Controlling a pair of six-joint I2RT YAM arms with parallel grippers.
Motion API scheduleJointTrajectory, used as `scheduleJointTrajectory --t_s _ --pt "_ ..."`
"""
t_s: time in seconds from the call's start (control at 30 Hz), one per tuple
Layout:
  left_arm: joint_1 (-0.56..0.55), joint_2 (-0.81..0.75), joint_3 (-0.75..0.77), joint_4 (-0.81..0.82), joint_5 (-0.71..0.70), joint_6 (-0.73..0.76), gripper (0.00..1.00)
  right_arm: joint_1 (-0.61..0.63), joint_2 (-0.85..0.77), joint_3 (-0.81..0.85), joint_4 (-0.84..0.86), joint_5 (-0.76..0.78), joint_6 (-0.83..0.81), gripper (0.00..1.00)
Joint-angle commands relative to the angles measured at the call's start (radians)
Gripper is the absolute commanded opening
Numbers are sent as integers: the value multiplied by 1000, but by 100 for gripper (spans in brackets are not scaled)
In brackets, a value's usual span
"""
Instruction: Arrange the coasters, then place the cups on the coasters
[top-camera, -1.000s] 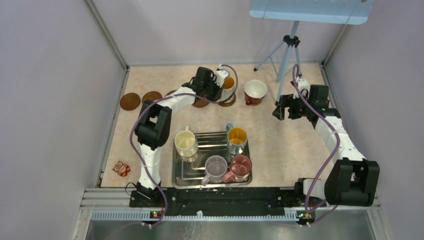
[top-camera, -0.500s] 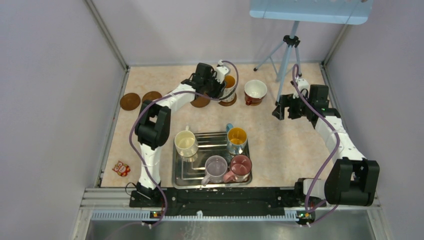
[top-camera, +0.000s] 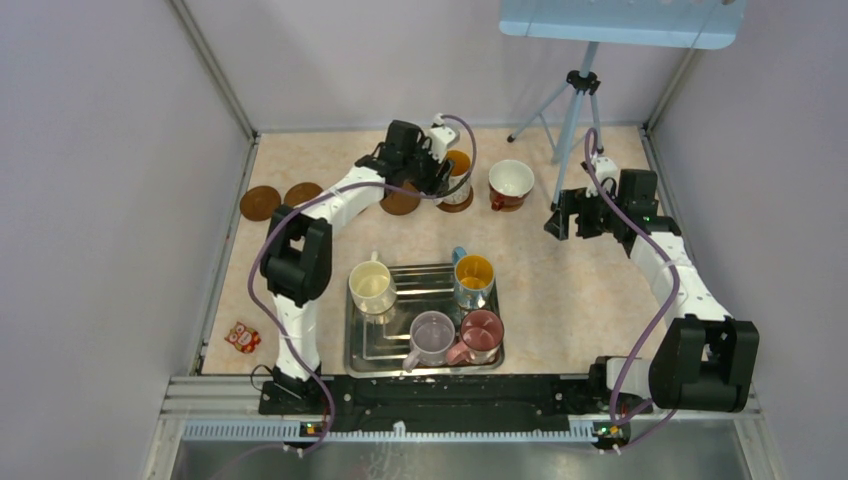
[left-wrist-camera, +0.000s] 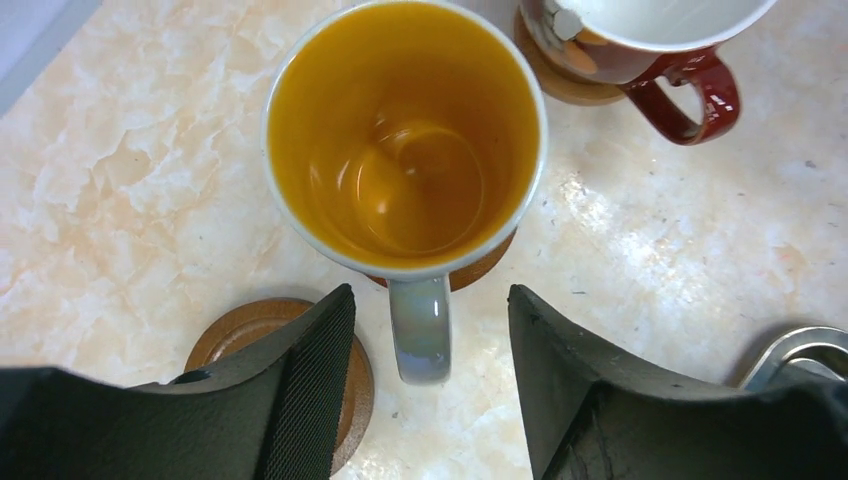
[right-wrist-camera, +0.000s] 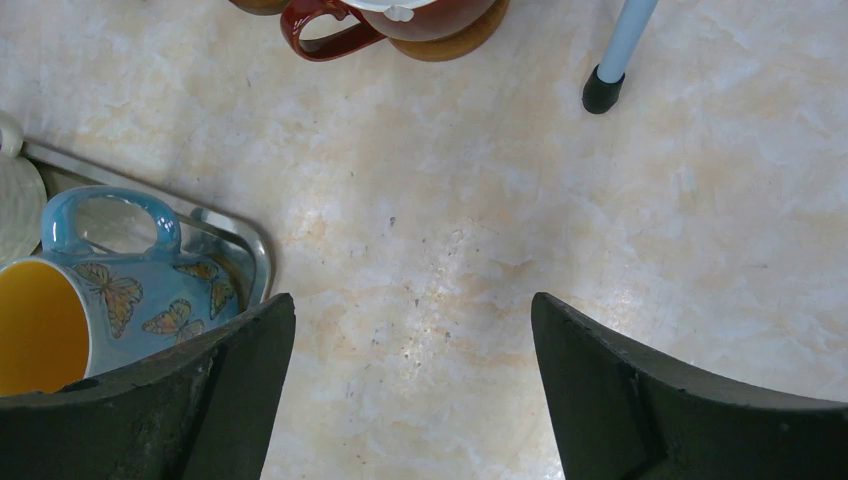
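Marbled tabletop (left-wrist-camera: 130, 150) now bears the orange-lined mug (left-wrist-camera: 405, 135) on its brown coaster (left-wrist-camera: 485, 268), the left gripper (left-wrist-camera: 428, 300) having just spread clear of the handle (left-wrist-camera: 420, 335), leaving four mugs (top-camera: 432, 335) on the silver tray (top-camera: 385, 345).

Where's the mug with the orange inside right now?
In the top view the orange-inside mug sits at the far middle of the table on a brown coaster, left of the red mug, its handle inside the open left gripper.

Bright light; soft shadows; glare on table (left-wrist-camera: 600, 205); corners perhaps blurred.
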Motion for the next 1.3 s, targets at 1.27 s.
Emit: scheduleJointTrajectory --t_s 1.27 --pt "-237 -124 -7 -731 336 1151 85 -10 -50 -14 9 -41 -32 86"
